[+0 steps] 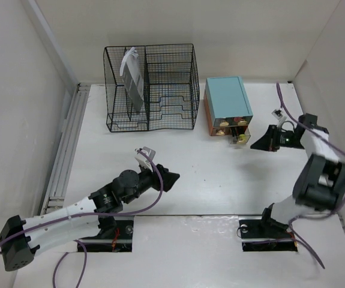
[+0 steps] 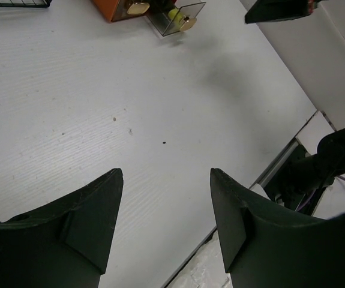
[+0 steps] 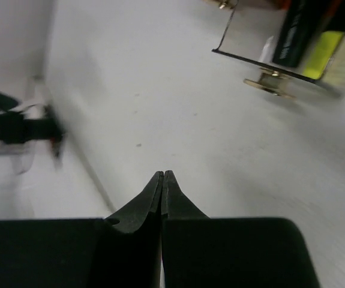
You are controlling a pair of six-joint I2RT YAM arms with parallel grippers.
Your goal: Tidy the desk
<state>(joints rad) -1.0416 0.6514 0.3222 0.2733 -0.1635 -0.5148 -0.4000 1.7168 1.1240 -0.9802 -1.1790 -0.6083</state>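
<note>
The desk (image 1: pixel 208 180) is a wide white tabletop. My left gripper (image 1: pixel 171 179) hovers well above its middle, open, with only bare desk (image 2: pixel 130 90) between the fingers (image 2: pixel 100 204). My right gripper (image 1: pixel 262 141) is shut on nothing, its tips (image 3: pixel 162 174) pressed together just right of a clear drawer (image 1: pixel 241 137) pulled out of the teal-topped drawer box (image 1: pixel 227 99). In the right wrist view the open drawer (image 3: pixel 286 54) has a brass knob and holds yellow and black items. The left wrist view catches the drawer (image 2: pixel 178 18) at the top edge.
A black wire-mesh rack (image 1: pixel 151 87) stands at the back left with a grey and white item (image 1: pixel 133 78) upright in it. Walls close in the desk on the left, back and right. A rail (image 1: pixel 67 144) runs along the left edge.
</note>
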